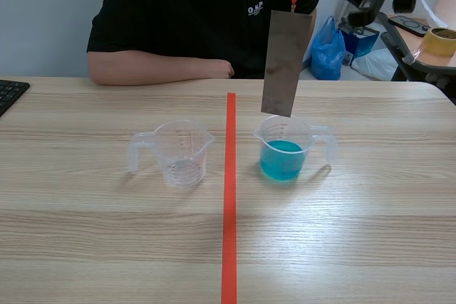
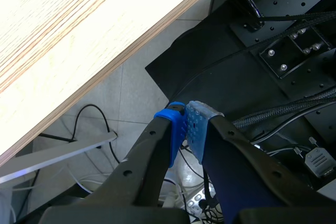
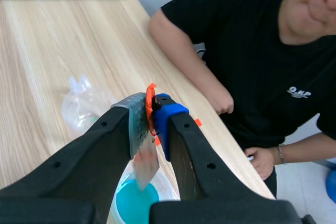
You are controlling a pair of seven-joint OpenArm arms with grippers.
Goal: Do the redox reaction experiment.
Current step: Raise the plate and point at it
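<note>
metal strip (image 1: pixel 286 62): long axis vertical, lower end pointing down over the mouth of the beaker of blue liquid (image 1: pixel 285 151). my right gripper (image 3: pixel 152 109) clamps its top end. my left gripper (image 2: pixel 185 124) is closed on nothing, below the table (image 2: pixel 52 51) edge.

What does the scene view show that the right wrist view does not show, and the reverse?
Only the scene view shows the blue bag and the full metal sheet hanging above the blue-liquid cup. Only the right wrist view shows the right pincer shut on the sheet's top. Both show the sheet, the blue-liquid cup, the empty cup, the keyboard and the person.
</note>
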